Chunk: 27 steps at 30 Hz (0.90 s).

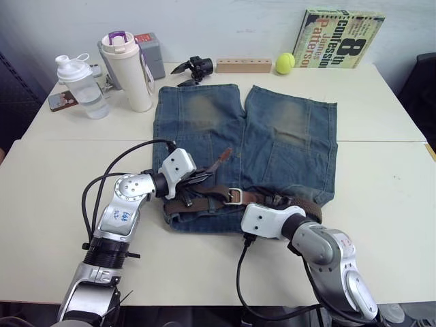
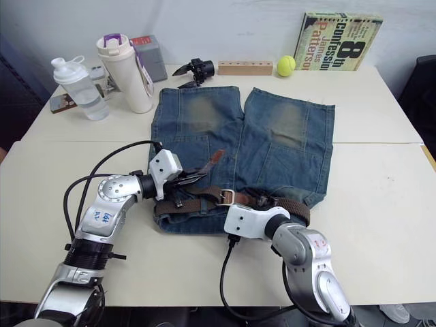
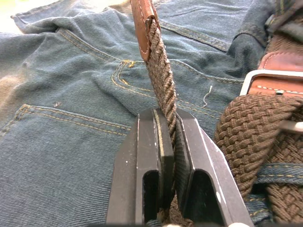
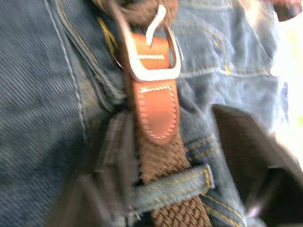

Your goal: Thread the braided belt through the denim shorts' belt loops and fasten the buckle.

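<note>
The denim shorts (image 1: 286,136) lie flat on the white table, waistband nearest me. The braided belt (image 1: 204,199) runs along the waistband. My left gripper (image 3: 168,116) is shut on the belt's woven part just behind its tan leather tip (image 3: 142,23), which sticks up over the left leg. The silver buckle (image 4: 154,75) lies at the waistband's middle with belt passing through it. My right gripper (image 4: 169,116) is open, one finger on each side of the belt just below the buckle. A belt loop (image 4: 175,187) crosses the belt between those fingers.
Along the table's far edge stand a clear shaker bottle (image 1: 82,85), a white tumbler (image 1: 129,71), a grey box (image 1: 151,46), a black tool (image 1: 196,67), a wooden block (image 1: 243,65), a tennis ball (image 1: 285,63) and a book (image 1: 340,37).
</note>
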### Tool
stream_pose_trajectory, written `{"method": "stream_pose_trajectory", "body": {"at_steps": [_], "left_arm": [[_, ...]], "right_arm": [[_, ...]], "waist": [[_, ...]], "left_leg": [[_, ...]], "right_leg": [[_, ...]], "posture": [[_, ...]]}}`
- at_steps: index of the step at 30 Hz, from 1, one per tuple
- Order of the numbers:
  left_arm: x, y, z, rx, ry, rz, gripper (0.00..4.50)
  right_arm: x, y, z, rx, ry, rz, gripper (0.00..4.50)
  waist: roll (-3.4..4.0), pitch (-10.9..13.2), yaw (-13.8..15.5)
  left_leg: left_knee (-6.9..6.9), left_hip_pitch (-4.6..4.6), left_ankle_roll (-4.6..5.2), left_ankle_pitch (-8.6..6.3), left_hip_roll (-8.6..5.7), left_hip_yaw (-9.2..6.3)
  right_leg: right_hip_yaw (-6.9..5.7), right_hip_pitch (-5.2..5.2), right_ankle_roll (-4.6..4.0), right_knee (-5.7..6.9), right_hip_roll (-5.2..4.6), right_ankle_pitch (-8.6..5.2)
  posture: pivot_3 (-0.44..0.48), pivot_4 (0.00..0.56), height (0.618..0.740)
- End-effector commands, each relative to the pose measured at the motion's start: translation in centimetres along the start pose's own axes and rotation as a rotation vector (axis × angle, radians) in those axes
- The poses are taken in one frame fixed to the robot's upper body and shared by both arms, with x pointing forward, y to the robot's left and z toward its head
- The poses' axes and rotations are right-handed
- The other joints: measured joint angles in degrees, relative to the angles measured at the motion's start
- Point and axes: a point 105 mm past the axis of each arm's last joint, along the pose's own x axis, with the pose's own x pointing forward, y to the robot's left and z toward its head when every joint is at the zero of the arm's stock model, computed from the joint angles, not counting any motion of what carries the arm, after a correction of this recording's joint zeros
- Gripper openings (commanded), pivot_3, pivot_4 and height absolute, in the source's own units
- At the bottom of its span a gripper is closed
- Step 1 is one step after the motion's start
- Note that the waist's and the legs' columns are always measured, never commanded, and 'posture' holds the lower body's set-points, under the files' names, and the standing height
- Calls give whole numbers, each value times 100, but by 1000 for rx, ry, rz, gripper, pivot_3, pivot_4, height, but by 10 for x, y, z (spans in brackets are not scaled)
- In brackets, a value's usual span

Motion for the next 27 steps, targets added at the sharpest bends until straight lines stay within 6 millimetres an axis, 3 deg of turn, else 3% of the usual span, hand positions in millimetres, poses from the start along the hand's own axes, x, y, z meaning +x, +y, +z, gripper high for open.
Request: {"method": "stream_pose_trajectory", "body": {"at_steps": [1,8,14,23,27], "left_arm": [[-3,3,10,-9,-30,0,0],[-6,1,8,-11,-7,-14,0],[-9,1,8,-12,7,-31,0],[-10,2,6,-6,22,-39,0],[-11,1,6,-3,25,-41,0]], "right_arm": [[-9,-18,6,-90,6,-266,3356],[-7,-14,-4,-216,107,-438,3356],[15,20,-5,-191,127,-300,3356],[14,25,22,-224,-14,-256,3356],[2,24,29,-102,-91,-222,3356]], "waist": [[0,0,3],[-2,-1,10],[-8,-6,-5],[-35,-23,-20],[-35,-23,-10]], "left_leg": [[0,0,0,0,0,0],[0,0,0,0,-1,1],[0,0,-1,0,-1,3],[0,3,-4,-1,4,2],[0,3,-4,-1,4,2]], "right_leg": [[0,0,0,0,0,0],[1,-1,2,3,-1,-3],[2,-3,1,8,-2,-6],[2,-4,-11,16,2,-18],[2,-5,-11,17,2,-19]], "posture": [[0,150,657],[0,150,657],[0,150,657],[0,150,657],[0,150,657]]}}
